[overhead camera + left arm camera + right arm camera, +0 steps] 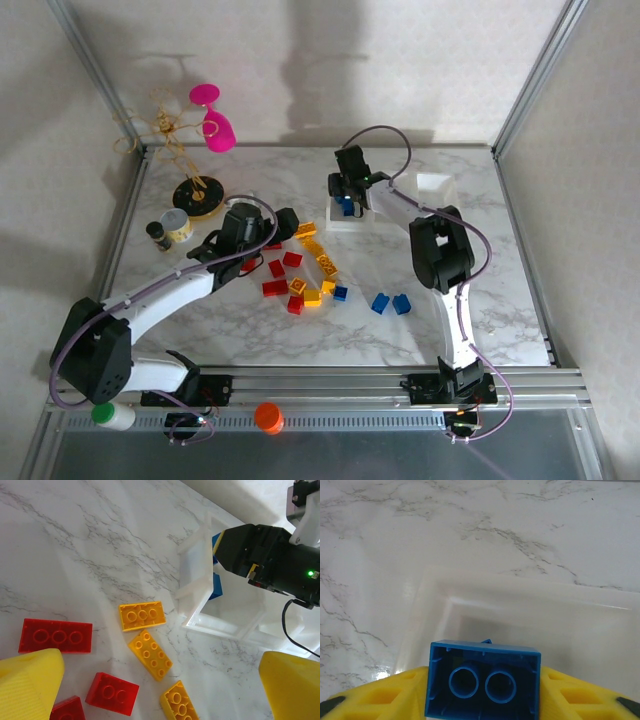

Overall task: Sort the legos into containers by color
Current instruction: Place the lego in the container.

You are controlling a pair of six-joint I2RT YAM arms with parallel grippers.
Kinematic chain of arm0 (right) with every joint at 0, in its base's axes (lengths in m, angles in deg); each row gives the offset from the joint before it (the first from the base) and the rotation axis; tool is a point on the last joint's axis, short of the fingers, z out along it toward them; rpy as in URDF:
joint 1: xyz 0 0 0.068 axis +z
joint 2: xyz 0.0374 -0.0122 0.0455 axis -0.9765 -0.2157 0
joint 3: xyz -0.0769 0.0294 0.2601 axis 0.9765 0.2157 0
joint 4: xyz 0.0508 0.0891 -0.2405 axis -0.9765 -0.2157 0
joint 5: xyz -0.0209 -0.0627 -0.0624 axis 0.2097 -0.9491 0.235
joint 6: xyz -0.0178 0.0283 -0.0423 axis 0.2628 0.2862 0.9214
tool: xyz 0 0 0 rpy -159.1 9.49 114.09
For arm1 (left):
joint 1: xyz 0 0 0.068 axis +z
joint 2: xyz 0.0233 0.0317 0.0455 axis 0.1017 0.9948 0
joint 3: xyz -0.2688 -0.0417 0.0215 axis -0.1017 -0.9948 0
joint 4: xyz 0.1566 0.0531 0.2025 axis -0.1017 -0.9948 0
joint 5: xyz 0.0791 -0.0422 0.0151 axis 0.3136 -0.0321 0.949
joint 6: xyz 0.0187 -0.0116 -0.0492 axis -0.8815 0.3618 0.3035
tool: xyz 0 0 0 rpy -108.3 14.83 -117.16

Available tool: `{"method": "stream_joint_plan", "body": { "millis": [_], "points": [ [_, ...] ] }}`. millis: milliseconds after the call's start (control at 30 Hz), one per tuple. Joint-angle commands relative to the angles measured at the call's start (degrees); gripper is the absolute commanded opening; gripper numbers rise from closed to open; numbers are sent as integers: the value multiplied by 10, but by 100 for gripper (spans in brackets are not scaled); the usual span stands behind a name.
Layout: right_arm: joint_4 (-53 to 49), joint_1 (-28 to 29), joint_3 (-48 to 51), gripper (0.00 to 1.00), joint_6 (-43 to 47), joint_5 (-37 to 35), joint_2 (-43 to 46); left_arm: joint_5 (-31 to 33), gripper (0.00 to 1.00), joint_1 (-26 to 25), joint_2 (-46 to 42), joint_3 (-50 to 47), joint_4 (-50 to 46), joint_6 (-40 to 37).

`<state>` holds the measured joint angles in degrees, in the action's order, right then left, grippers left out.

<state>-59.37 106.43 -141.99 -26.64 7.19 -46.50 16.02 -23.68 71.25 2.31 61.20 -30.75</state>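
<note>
1 blue lego point(482, 680) pinched in R gripper point(347, 197) over tray point(520, 597) | L gripper point(160, 680) spread wide | marble tabletop point(510, 280), alu frame point(97, 70)

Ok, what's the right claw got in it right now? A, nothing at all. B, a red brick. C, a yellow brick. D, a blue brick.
D: the right wrist view shows a blue brick pinched between the yellow fingers of the right claw, over a clear tray.
</note>
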Motion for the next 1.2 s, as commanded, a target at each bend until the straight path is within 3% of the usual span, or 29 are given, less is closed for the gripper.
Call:
{"method": "stream_joint_plan", "body": {
  "millis": [0, 300, 667, 967, 1167],
  "points": [
    [-17, -6, -38, 51, 9, 9, -24, -6, 99, 6, 5, 18, 17, -12],
    [-28, -6, -57, 59, 10, 18, -36, -1, 100, 6, 5, 21, 7, -19],
    [-32, -7, -40, 60, 13, 13, 18, -6, 100, 6, -2, 23, 6, -17],
    [-19, -7, 33, 61, 0, 14, 107, -13, 100, 6, -20, 21, 0, -14],
    [-26, -1, 133, 64, -37, 21, 192, -25, 100, 2, -46, 5, -21, -11]
  ]
}}
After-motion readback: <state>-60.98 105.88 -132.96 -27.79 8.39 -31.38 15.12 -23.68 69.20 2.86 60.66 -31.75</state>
